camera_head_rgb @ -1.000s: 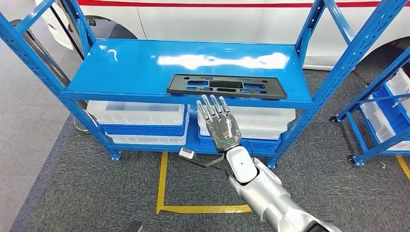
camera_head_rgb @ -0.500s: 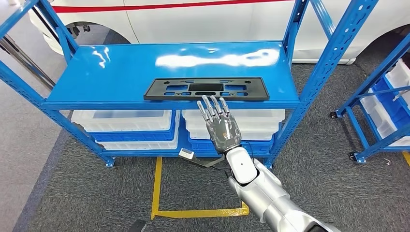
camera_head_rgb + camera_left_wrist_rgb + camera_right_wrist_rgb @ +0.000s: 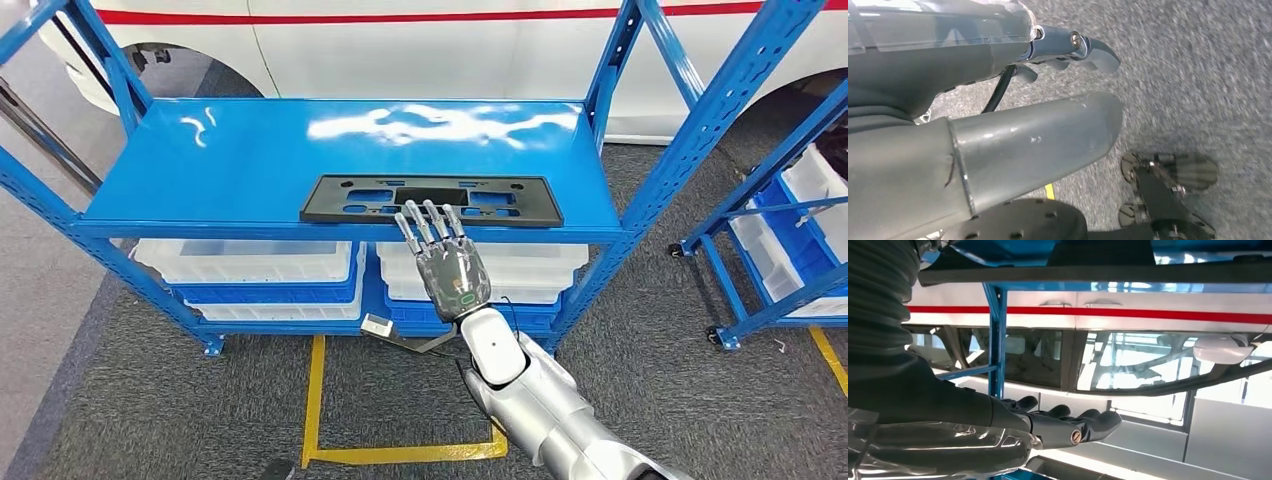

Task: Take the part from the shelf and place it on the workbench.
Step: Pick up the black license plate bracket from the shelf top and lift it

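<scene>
— Well, what's nearest you?
— Your right hand [image 3: 452, 270], fingers spread and holding nothing, its fingertips over the near edge of the blue shelf [image 3: 230, 165].
— And the part [image 3: 430, 199]?
— Flat on that shelf, just beyond your fingertips.
— Anything around it?
— White bins [image 3: 262, 262] underneath, blue uprights [image 3: 700, 115] on both sides, a white car [image 3: 420, 50] behind. Your left hand [image 3: 1068, 47] hangs over the carpet; its fingers are open.

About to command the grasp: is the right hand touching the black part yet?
No. In the head view the right hand's fingers overlap the part's near edge; the right wrist view shows a gap.
</scene>
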Robot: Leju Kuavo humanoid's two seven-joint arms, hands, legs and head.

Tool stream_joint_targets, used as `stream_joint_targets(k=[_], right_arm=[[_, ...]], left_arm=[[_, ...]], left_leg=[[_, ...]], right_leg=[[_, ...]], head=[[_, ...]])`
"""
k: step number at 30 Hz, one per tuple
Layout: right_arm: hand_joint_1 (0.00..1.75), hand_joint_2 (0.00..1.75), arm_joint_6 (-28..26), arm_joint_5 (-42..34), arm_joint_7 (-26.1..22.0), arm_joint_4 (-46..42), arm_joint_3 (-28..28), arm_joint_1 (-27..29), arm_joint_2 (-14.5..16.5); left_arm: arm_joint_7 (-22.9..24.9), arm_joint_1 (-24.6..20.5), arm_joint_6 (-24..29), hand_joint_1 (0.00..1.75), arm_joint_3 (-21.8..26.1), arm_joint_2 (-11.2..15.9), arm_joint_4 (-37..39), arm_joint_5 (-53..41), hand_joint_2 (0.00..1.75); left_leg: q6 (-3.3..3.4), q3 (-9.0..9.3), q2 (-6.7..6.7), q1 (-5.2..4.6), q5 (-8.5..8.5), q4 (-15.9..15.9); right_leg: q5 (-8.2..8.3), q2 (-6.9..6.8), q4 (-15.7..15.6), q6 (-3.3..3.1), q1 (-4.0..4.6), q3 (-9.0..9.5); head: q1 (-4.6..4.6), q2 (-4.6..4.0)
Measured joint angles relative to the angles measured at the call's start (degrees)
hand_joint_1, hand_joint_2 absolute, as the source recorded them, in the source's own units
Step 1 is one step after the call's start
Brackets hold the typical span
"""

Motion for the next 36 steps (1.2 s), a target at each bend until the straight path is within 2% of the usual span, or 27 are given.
stream_joint_targets(k=[1,2,3,5,6,7,9,11,12,13,15,16,17,18,19,21,22,23,26,28,29,31,32,33,34,35,36], right_arm=[[0.0,1.75,0.0,-0.1,-0.2,0.0,0.0,0.3,0.0],[0.0,1.75,0.0,-0.1,-0.3,0.0,0.0,0.6,0.0],[0.0,1.75,0.0,-0.2,-0.5,0.0,0.0,0.8,0.0],[0.0,1.75,0.0,-0.3,-0.9,-0.1,0.0,0.9,0.1],[0.0,1.75,0.0,-0.3,-1.1,-0.3,0.0,0.9,0.1],[0.0,1.75,0.0,-0.3,-1.3,-0.4,0.0,1.0,0.2],[0.0,1.75,0.0,-0.4,-1.6,-0.7,0.0,1.2,0.3],[0.0,1.75,0.0,-0.4,-1.8,-1.1,0.0,1.5,0.4],[0.0,1.75,0.0,-0.4,-1.8,-1.2,0.0,1.5,0.6],[0.0,1.75,0.0,-0.4,-1.8,-1.3,0.0,1.5,0.7],[0.0,1.75,0.0,-0.4,-1.8,-1.4,0.0,1.6,0.9],[0.0,1.75,0.0,-0.4,-1.8,-1.4,0.0,1.7,0.9],[0.0,1.75,0.0,-0.4,-1.8,-1.4,0.0,1.8,0.9],[0.0,1.75,0.0,-0.4,-1.8,-1.4,0.0,2.0,0.9],[0.0,1.75,0.0,-0.4,-1.8,-1.4,0.0,2.0,1.0],[0.0,1.75,0.0,-0.4,-1.8,-1.4,0.0,2.0,1.0],[0.0,1.75,0.0,-0.4,-1.8,-1.4,0.0,2.0,1.1],[0.0,1.75,0.0,-0.4,-1.8,-1.4,0.0,2.0,1.1],[0.0,1.75,0.0,-0.7,-2.3,-1.6,0.0,2.0,1.2],[0.0,1.75,0.0,-1.0,-3.0,-1.9,0.0,2.2,1.3],[0.0,1.75,0.0,-1.2,-3.3,-2.2,0.0,2.2,1.4],[0.0,1.75,0.0,-1.3,-3.7,-2.5,0.0,2.6,1.6],[0.0,1.75,0.0,-1.3,-3.8,-2.6,0.0,2.9,1.6],[0.0,1.75,0.0,-1.4,-3.9,-2.7,0.0,3.3,1.7],[0.0,1.75,0.0,-1.5,-4.0,-2.8,0.0,3.6,1.7],[0.0,1.75,0.0,-1.7,-4.0,-3.0,0.0,3.8,1.8],[0.0,1.75,0.0,-1.9,-4.1,-3.1,0.0,3.9,1.9]], left_arm=[[0.0,0.0,0.0,0.0,0.0,0.0,0.0,0.0,0.0],[0.0,0.1,0.0,0.0,0.0,0.0,0.0,-0.1,0.0],[0.0,0.1,0.0,0.0,0.0,0.0,0.0,-0.2,0.0],[0.1,0.1,0.0,0.0,0.0,-0.1,0.0,-0.2,0.0],[0.1,0.0,0.0,0.0,0.0,-0.1,0.0,-0.3,0.0],[0.1,0.0,0.0,0.0,0.0,-0.2,0.0,-0.3,0.0],[0.2,-0.1,0.0,0.0,0.0,-0.2,0.0,-0.3,0.0],[0.3,-0.1,0.1,0.0,0.0,-0.2,0.0,-0.3,0.0],[0.3,-0.1,0.1,0.0,0.0,-0.2,0.0,-0.3,0.0],[0.3,-0.1,0.1,0.0,0.0,-0.2,0.0,-0.3,0.0],[0.3,-0.1,0.1,0.0,0.0,-0.2,0.0,-0.3,0.0],[0.3,0.0,0.1,0.0,0.0,-0.2,0.0,-0.3,0.0],[0.3,0.1,0.1,0.0,0.0,-0.2,0.0,-0.3,0.0],[0.3,0.1,0.1,0.0,0.0,-0.2,0.0,-0.3,0.0],[0.3,0.2,0.1,0.0,0.0,-0.2,0.0,-0.3,0.0],[0.3,0.2,0.1,0.0,0.0,-0.2,0.0,-0.3,0.0],[0.3,0.2,0.1,0.0,0.0,-0.2,0.0,-0.3,0.0],[0.3,0.1,0.1,0.0,0.0,-0.2,0.0,-0.3,0.0],[0.3,0.0,0.1,0.0,0.0,-0.2,0.1,-0.3,0.0],[0.3,0.1,0.1,0.0,0.1,-0.2,0.1,-0.3,0.0],[0.3,0.1,0.0,0.0,0.1,-0.2,0.1,-0.4,0.0],[0.3,0.0,0.0,0.0,0.1,-0.2,0.1,-0.5,0.0],[0.3,0.0,0.0,0.0,0.1,-0.2,0.1,-0.6,0.0],[0.3,0.0,0.0,0.0,0.1,-0.2,0.1,-0.7,0.0],[0.3,0.0,0.0,0.0,0.1,-0.2,0.1,-0.8,0.0],[0.3,0.0,0.0,0.0,0.1,-0.2,0.1,-0.8,0.0],[0.3,0.0,0.0,0.0,0.1,-0.2,0.1,-0.9,0.0]], left_leg=[[-0.04,0.27,0.0,0.02,-0.29,0.1],[-0.12,0.6,0.0,0.04,-0.61,0.2],[-0.23,0.95,0.0,0.07,-0.98,0.3],[-0.64,1.61,0.0,0.09,-1.88,0.7],[-0.93,1.72,0.0,0.05,-2.25,1.0],[-1.24,1.72,0.01,0.0,-2.52,1.2],[-1.86,1.66,0.07,0.02,-2.75,1.2],[-2.46,1.77,0.11,0.16,-3.36,1.4],[-2.75,1.38,0.08,0.21,-4.15,2.6],[-3.06,0.25,0.03,0.31,-5.42,5.0],[-3.62,-3.88,-0.02,0.55,-8.29,12.6],[-3.86,-5.95,-0.01,0.69,-8.98,15.9],[-4.04,-7.27,0.0,0.81,-8.78,17.6],[-4.15,-7.81,0.01,0.91,-7.94,17.8],[-4.23,-7.4,0.02,1.03,-6.19,16.1],[-4.36,-4.95,0.0,1.27,-2.04,9.7],[-4.36,-3.61,-0.07,1.23,-0.46,6.5],[-4.12,-2.66,-0.15,1.17,0.09,4.3],[-2.87,-2.16,-0.33,0.91,-0.59,2.8],[-2.08,-1.94,-0.3,0.93,-0.59,2.6],[-1.71,-1.78,-0.26,0.97,-0.6,2.5],[-1.17,-1.62,-0.25,0.83,-0.79,2.4],[-0.96,-1.52,-0.28,0.7,-0.91,2.4],[-0.79,-1.36,-0.32,0.53,-1.07,2.4],[-0.67,-1.12,-0.38,0.34,-1.24,2.4],[-0.6,-0.81,-0.44,0.13,-1.44,2.5],[-0.58,-0.47,-0.48,-0.06,-1.66,2.4]], right_leg=[[-0.28,-0.07,2.5,0.26,-0.26,-1.71],[0.7,-0.16,2.7,0.45,-0.48,-2.42],[2.59,-0.27,1.0,0.56,-0.63,-2.07],[7.1,-0.58,-6.3,0.45,-0.71,0.88],[8.18,-0.67,-9.3,0.24,-0.59,2.21],[8.53,-0.71,-11.0,-0.03,-0.44,3.02],[8.03,-0.56,-11.6,-0.59,-0.1,3.3],[7.93,-0.43,-12.1,-1.17,-0.28,3.79],[7.9,-0.41,-12.5,-1.44,-0.45,4.18],[7.83,-0.43,-12.8,-1.71,-0.63,4.57],[7.51,-0.47,-12.9,-2.06,-0.66,4.94],[7.32,-0.44,-12.8,-2.14,-0.66,5.06],[7.14,-0.38,-12.8,-2.13,-0.67,5.2],[6.98,-0.28,-12.7,-2.08,-0.7,5.35],[6.77,-0.17,-12.6,-1.97,-0.76,5.59],[6.16,0.0,-12.4,-1.51,-0.91,6.19],[5.8,0.08,-12.2,-1.17,-0.88,6.38],[5.56,0.11,-12.0,-0.82,-0.82,6.37],[5.41,0.11,-11.8,0.0,-0.62,6.06],[4.42,-0.08,-10.6,0.47,-0.73,5.59],[3.32,-0.18,-8.6,0.66,-0.75,4.66],[0.27,-0.36,-1.3,0.82,-0.72,0.76],[-0.69,-0.37,2.2,0.8,-0.7,-1.33],[-0.8,-0.37,4.5,0.68,-0.67,-2.89],[0.37,-0.37,4.4,0.4,-0.56,-3.26],[2.49,-0.36,2.1,-0.05,-0.39,-2.56],[4.96,-0.36,-1.6,-0.67,-0.12,-1.12]], head=[[0.02,0.0],[0.01,0.0],[0.02,0.0],[0.03,0.0],[0.02,0.0],[0.0,0.0],[-0.05,0.0],[-0.07,0.0],[-0.13,0.0],[-0.17,0.0],[-0.25,0.0],[-0.25,0.0],[-0.25,0.0],[-0.25,0.0],[-0.25,0.0],[-0.24,0.0],[-0.27,0.0],[-0.31,0.0],[-0.36,0.0],[-0.35,0.0],[-0.34,0.0],[-0.31,0.0],[-0.3,0.0],[-0.31,0.0],[-0.31,0.0],[-0.31,0.0],[-0.31,0.0]])
